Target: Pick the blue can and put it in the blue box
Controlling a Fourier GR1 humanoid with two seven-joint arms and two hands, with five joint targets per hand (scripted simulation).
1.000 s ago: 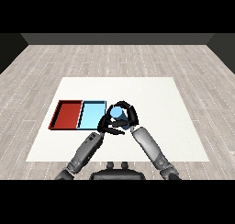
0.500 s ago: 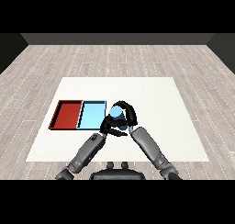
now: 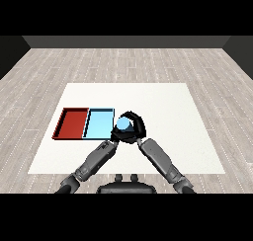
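The blue can (image 3: 123, 123) sits in my right hand (image 3: 136, 130), whose fingers curl round it just past the right edge of the light blue tray (image 3: 100, 123). Only the can's pale blue top and a part of its darker blue body show; the rest is hidden by the fingers. My left hand (image 3: 117, 135) lies close under the can, at the tray's lower right corner; most of it is hidden behind the right hand. The red tray (image 3: 72, 122) adjoins the blue tray on the left.
Both trays lie on the white table (image 3: 163, 106), left of centre. The two grey forearms come in from the lower corners and meet near the can. Bare table surface stretches to the right and beyond the trays.
My right hand has carried the can a little to the left, closer to the blue tray's right edge. The left hand has stayed near the tray's corner.
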